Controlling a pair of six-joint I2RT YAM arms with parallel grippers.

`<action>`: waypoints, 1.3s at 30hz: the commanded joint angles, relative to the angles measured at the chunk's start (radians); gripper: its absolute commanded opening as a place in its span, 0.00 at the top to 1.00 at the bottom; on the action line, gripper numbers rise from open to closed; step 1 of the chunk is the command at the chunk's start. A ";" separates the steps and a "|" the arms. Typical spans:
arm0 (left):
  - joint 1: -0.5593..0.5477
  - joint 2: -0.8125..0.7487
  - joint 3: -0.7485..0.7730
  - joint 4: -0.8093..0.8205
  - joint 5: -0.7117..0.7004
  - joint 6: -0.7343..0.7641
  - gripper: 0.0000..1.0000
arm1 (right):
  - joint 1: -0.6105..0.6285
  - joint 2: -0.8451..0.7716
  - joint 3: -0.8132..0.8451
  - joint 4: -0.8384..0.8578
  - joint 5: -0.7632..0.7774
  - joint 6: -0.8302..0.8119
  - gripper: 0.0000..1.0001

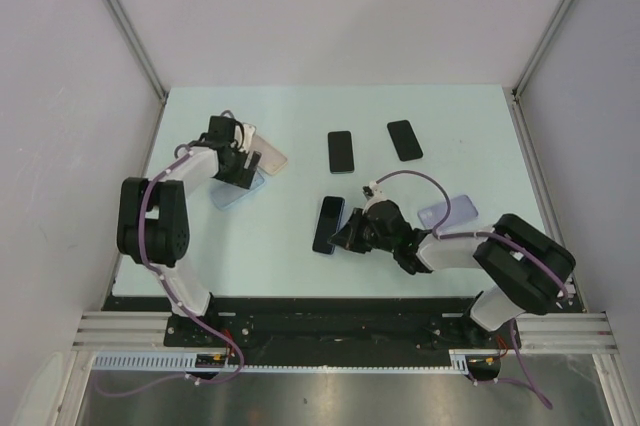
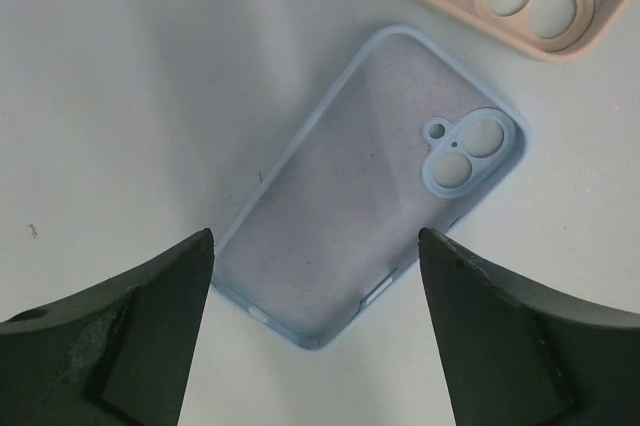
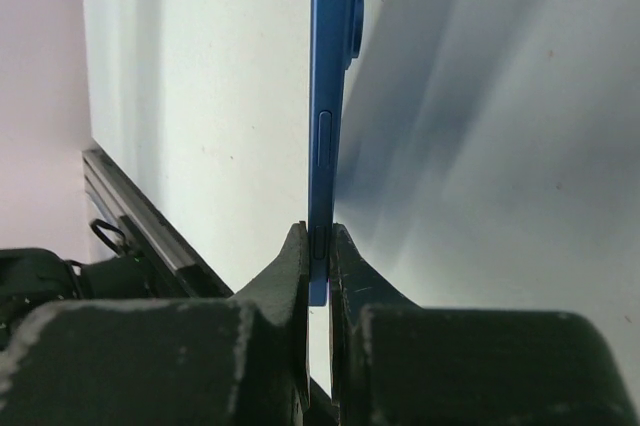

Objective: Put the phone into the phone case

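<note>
Phone (image 3: 326, 96) pinched edge-on between right fingers (image 3: 268, 298), blue case (image 2: 365, 196) under spread left fingers (image 2: 130, 331)

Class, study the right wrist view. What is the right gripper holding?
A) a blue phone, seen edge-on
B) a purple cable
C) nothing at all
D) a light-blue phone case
A: the right gripper is shut on the end of the blue phone, whose thin side faces the camera.
</note>
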 commanded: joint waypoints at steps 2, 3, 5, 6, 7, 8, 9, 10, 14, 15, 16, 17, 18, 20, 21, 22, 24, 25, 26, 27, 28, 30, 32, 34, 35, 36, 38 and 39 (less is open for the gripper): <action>-0.003 0.023 -0.001 0.084 0.052 0.164 0.13 | -0.008 -0.122 -0.006 -0.121 0.015 -0.151 1.00; 0.001 0.031 0.003 0.088 0.060 0.173 0.13 | -0.011 -0.144 -0.007 -0.130 0.013 -0.156 1.00; 0.012 0.052 0.012 0.094 0.104 0.178 0.13 | -0.020 -0.164 -0.006 -0.155 0.013 -0.173 1.00; 0.015 0.063 0.017 0.084 0.115 0.187 0.12 | -0.024 -0.185 -0.006 -0.162 0.015 -0.176 1.00; 0.018 0.072 0.029 0.079 0.129 0.187 0.12 | -0.027 -0.194 -0.006 -0.176 0.018 -0.179 1.00; 0.024 0.094 0.037 0.073 0.133 0.187 0.12 | -0.031 -0.204 -0.007 -0.182 0.025 -0.189 1.00; 0.029 0.105 0.042 0.064 0.133 0.183 0.13 | -0.033 -0.214 -0.006 -0.188 0.027 -0.197 1.00; 0.032 0.115 0.054 0.062 0.138 0.180 0.13 | -0.034 -0.228 -0.006 -0.201 0.031 -0.203 1.00; 0.041 0.145 0.065 0.044 0.139 0.175 0.16 | -0.048 -0.257 -0.006 -0.234 0.042 -0.222 1.00; 0.041 0.143 0.060 0.042 0.142 0.178 0.16 | -0.054 -0.263 -0.006 -0.244 0.041 -0.226 1.00; 0.040 0.145 0.056 0.038 0.147 0.177 0.17 | -0.054 -0.271 -0.006 -0.262 0.041 -0.231 1.00; 0.041 0.145 0.057 0.029 0.159 0.177 0.18 | -0.053 -0.291 -0.007 -0.270 0.045 -0.234 1.00; 0.041 0.145 0.059 0.012 0.161 0.172 0.18 | -0.054 -0.300 -0.007 -0.276 0.050 -0.237 1.00; 0.041 0.145 0.063 -0.010 0.175 0.160 0.23 | -0.056 -0.335 -0.012 -0.287 0.059 -0.243 1.00; 0.041 0.142 0.066 -0.037 0.191 0.139 0.25 | -0.054 -0.345 -0.012 -0.288 0.062 -0.248 1.00; 0.041 0.138 0.069 -0.053 0.198 0.123 0.27 | -0.057 -0.354 -0.012 -0.297 0.065 -0.257 1.00; 0.041 0.123 0.051 -0.099 0.253 0.086 0.29 | -0.060 -0.385 -0.012 -0.313 0.065 -0.265 1.00; 0.041 0.108 0.043 -0.111 0.268 0.071 0.33 | -0.067 -0.395 -0.014 -0.328 0.067 -0.269 1.00; 0.041 0.100 0.036 -0.119 0.283 0.054 0.37 | -0.070 -0.404 -0.021 -0.333 0.065 -0.272 1.00; 0.040 0.092 0.014 -0.128 0.299 0.013 0.40 | -0.073 -0.423 -0.026 -0.337 0.068 -0.268 1.00; 0.040 0.074 0.005 -0.134 0.313 -0.010 0.47 | -0.086 -0.432 -0.032 -0.345 0.070 -0.259 1.00; 0.036 0.051 -0.039 -0.120 0.327 -0.076 0.51 | -0.105 -0.460 -0.047 -0.351 0.051 -0.240 1.00; 0.024 0.010 -0.073 -0.111 0.333 -0.112 0.58 | -0.117 -0.484 -0.052 -0.371 0.038 -0.246 1.00; 0.003 -0.022 -0.124 -0.087 0.362 -0.167 0.67 | -0.119 -0.535 -0.056 -0.407 0.053 -0.254 1.00; -0.009 -0.056 -0.142 -0.067 0.362 -0.208 0.70 | -0.123 -0.552 -0.061 -0.417 0.056 -0.262 1.00; -0.026 -0.070 -0.170 -0.061 0.363 -0.219 0.77 | -0.125 -0.570 -0.070 -0.434 0.059 -0.268 1.00; -0.097 -0.107 -0.193 -0.044 0.362 -0.272 0.83 | -0.134 -0.627 -0.083 -0.448 0.057 -0.279 1.00; -0.144 -0.115 -0.207 -0.036 0.363 -0.291 0.93 | -0.140 -0.644 -0.096 -0.457 0.048 -0.288 1.00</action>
